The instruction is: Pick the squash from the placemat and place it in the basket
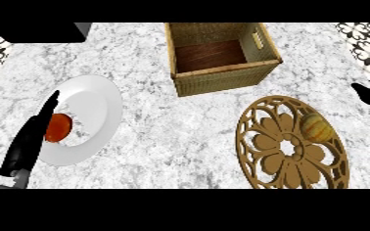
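Pre-grasp: squash [315, 126] untouched on placemat [283, 169], lower right. Right hand [362, 92] barely in at right edge, fingers unreadable. Next: reach, grasp, carry to basket [225, 77].

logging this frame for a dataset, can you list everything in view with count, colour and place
basket: one, tan wicker with a dark wood floor, far centre of the counter, nothing inside
placemat: one, round brown openwork, near right
squash: one, yellow-green striped, on the placemat's right edge
plate: one, white, near left
round fruit: one, orange-red, on the plate's left part
counter: one, grey-white marble, under everything
dark block: one, black, far left corner
left robot hand: one, black, fingers straight, over the plate's left edge
right robot hand: one, black, only a tip shows at the right edge
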Robot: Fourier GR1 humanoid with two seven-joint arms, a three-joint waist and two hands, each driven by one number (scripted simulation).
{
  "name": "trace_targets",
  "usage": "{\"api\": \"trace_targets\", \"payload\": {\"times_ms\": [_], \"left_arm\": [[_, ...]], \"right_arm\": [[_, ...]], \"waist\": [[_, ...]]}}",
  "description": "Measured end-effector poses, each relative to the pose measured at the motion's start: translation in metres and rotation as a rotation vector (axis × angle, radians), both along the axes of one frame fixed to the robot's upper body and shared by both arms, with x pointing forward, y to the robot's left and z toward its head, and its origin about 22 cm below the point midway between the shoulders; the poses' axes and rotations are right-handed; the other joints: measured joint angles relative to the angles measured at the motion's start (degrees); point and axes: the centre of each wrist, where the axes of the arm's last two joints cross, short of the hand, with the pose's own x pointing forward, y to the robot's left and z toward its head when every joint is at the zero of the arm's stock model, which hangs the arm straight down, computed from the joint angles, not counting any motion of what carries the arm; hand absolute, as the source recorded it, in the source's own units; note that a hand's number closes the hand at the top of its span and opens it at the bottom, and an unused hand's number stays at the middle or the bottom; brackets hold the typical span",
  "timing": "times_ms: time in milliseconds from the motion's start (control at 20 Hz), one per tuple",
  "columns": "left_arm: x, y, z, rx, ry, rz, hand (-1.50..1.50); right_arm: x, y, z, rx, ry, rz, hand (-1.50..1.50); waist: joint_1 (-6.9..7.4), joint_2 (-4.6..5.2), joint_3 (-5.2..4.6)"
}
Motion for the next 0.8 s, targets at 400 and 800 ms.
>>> {"api": "trace_targets", "payload": {"times_ms": [400,800], "left_arm": [[-0.001,0.000,-0.002,0.027,0.025,-0.001,0.00],[-0.002,-0.006,-0.010,0.037,0.052,-0.002,0.00]], "right_arm": [[-0.008,0.021,-0.032,0.073,0.472,-0.105,-1.50],[0.012,0.097,0.013,0.047,0.715,-0.146,-1.50]], "waist": [[1.37,-0.50,0.02],[1.89,-1.53,0.51]]}}
